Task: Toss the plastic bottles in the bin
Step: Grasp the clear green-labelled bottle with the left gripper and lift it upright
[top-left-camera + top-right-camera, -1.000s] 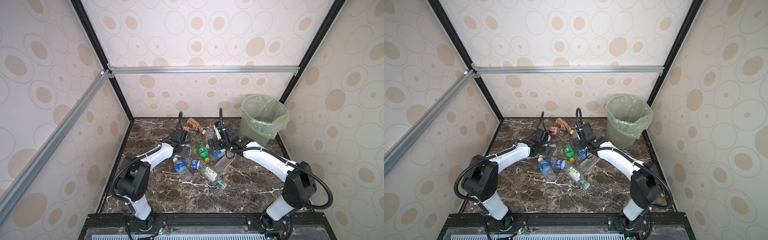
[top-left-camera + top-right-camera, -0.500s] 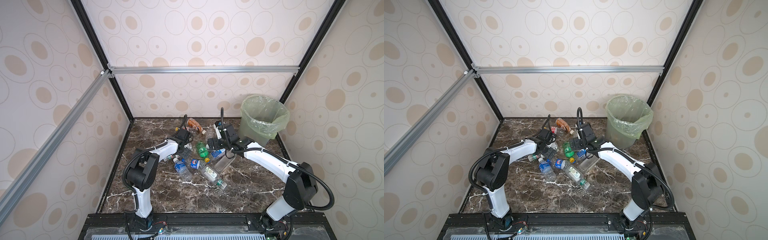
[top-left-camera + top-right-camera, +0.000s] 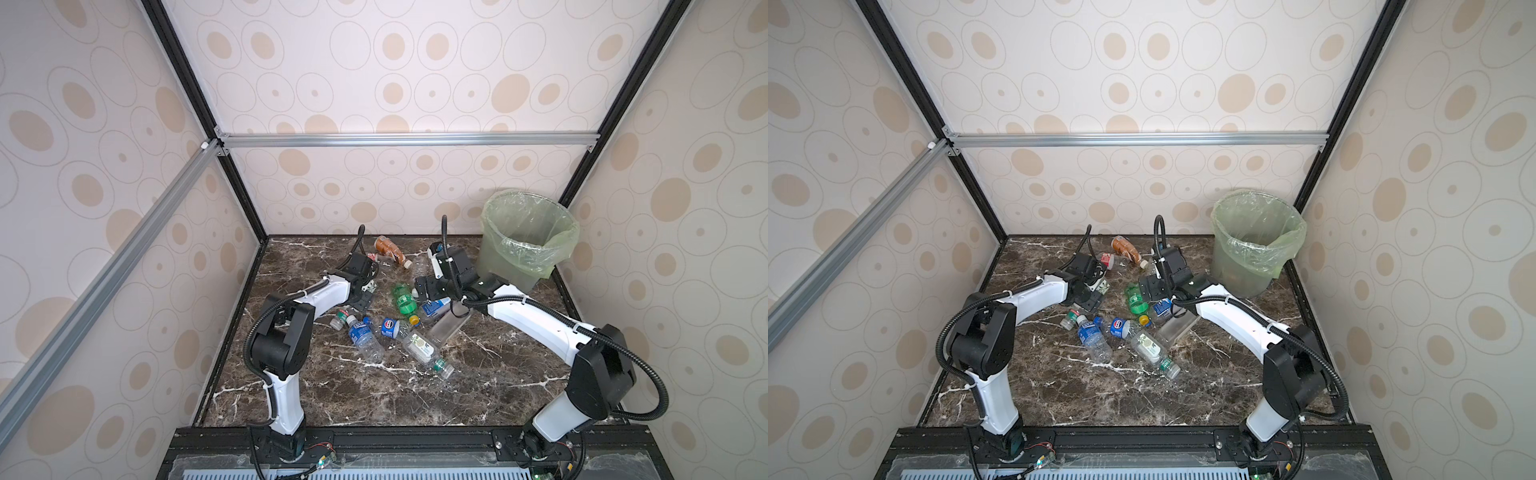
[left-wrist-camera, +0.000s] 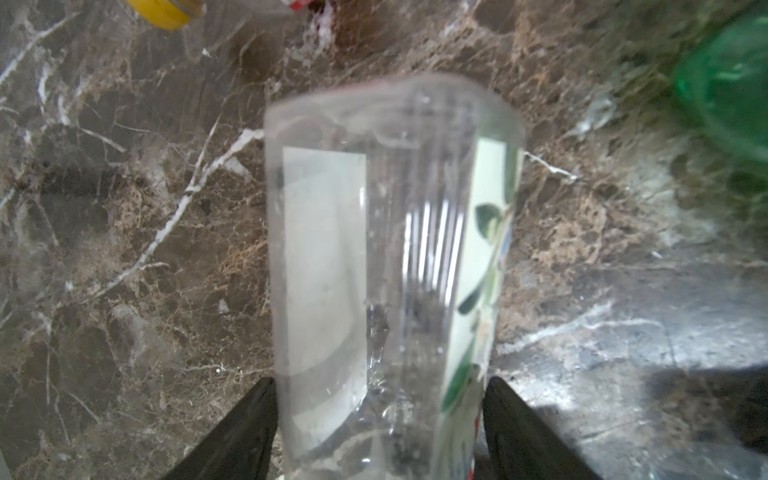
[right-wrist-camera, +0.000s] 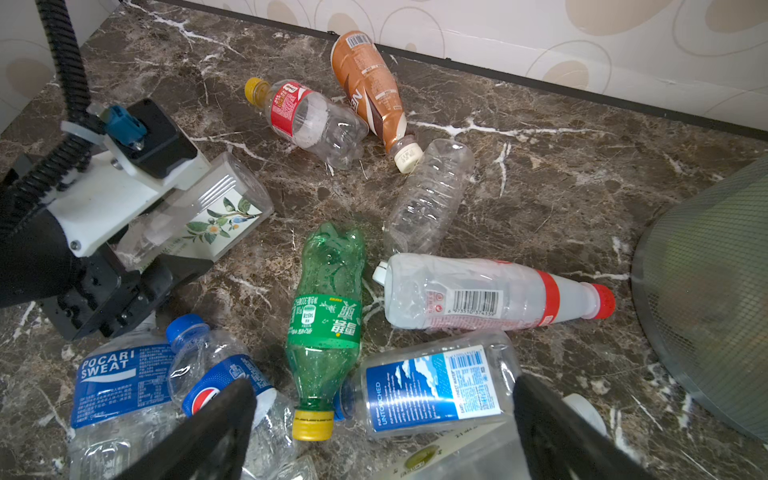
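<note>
Down low, the left gripper (image 4: 378, 386) is closing around a clear square bottle (image 4: 324, 249) with a leaf-print label, which rests on the dark marble table (image 3: 374, 399) well left of the bin (image 3: 505, 266). Nearer the bin, the right gripper (image 5: 384, 384) hangs with jaws spread wide above a blue-labelled bottle (image 5: 432, 390). Other plastic bottles (image 3: 419, 347) lie scattered around them, all left of the upright bin.

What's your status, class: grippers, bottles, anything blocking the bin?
Left gripper closing around flower-label bottle. Right gripper open, over blue-label bottle. Green bottle and others loose on table. Right gripper between flower-label bottle and bin.
</note>
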`<state>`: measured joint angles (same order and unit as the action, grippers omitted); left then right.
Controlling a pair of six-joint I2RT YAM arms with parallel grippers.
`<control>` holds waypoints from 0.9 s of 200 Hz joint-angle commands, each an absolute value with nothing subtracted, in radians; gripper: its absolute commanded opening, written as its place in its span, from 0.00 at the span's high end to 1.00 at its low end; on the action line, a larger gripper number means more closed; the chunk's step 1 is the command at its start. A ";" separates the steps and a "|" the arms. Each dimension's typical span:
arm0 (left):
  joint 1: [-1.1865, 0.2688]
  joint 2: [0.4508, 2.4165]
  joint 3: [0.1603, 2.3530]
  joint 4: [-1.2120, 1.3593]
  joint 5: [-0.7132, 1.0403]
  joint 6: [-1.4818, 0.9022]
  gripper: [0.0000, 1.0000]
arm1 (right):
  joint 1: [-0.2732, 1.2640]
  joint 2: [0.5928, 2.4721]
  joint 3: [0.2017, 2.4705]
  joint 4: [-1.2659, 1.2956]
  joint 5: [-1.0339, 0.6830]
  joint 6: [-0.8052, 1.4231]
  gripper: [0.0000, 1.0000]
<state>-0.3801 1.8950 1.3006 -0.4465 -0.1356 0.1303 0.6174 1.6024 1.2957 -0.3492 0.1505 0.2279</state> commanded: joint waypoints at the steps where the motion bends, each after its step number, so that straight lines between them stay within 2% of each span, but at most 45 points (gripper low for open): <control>1: -0.371 1.916 1.319 -0.460 -0.115 0.150 0.26 | 0.619 1.576 1.280 -0.330 0.156 0.245 0.00; 33: -0.362 1.930 1.314 -0.453 -0.114 0.151 0.34 | 0.619 1.582 1.279 -0.329 0.148 0.249 0.00; 55: -0.354 1.949 1.325 -0.462 -0.105 0.141 0.43 | 0.619 1.586 1.282 -0.333 0.140 0.251 0.00; 114: -0.337 1.941 1.339 -0.468 -0.072 0.123 0.49 | 0.617 1.591 1.282 -0.331 0.147 0.251 0.00; 180: -0.336 1.821 1.315 -0.423 -0.059 0.117 0.52 | 0.613 1.600 1.285 -0.329 0.102 0.279 0.00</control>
<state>-0.3443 1.8935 1.3159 -0.4259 -0.0731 0.1196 0.6167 1.6024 1.2907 -0.3424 0.1318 0.2504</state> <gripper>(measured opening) 0.544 0.996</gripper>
